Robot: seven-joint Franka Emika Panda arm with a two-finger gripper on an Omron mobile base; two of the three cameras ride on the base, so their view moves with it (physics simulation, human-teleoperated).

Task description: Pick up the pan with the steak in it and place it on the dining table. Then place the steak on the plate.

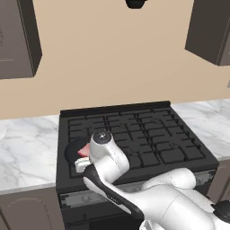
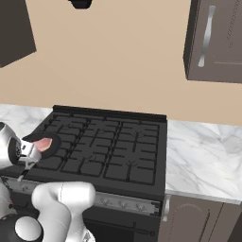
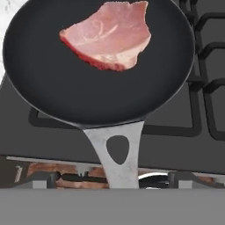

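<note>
I am at the very start of this job, as I judge it: the pan [image 3: 99, 66] sits on the black stove [image 1: 134, 134], on the grate at its front left burner, with the steak [image 3: 110, 35] lying flat inside it, toward the far side of the pan from my pincer [image 1: 82, 165]. In the hand view the pan's grey handle [image 3: 116, 151], with its teardrop hole, runs straight back toward me and ends right at my pincer, at the stove's front edge. Whether my fingers are spread, pressed together or already pinching that handle I cannot tell; the tips are not clear in any view, and in the left base view my own wrist covers the spot. From the right base view the steak [image 2: 43, 143] shows pink just beyond my hand, and the pan does not look lifted off the grate. So nothing is done yet: the pan is not picked up, it has not gone to the dining table, and the steak has not been moved to the plate. What remains is the whole chain, as I see it: secure the handle, lift the pan level so the meat does not slide, carry it away from the stove, set it down, then take the steak out.
</note>
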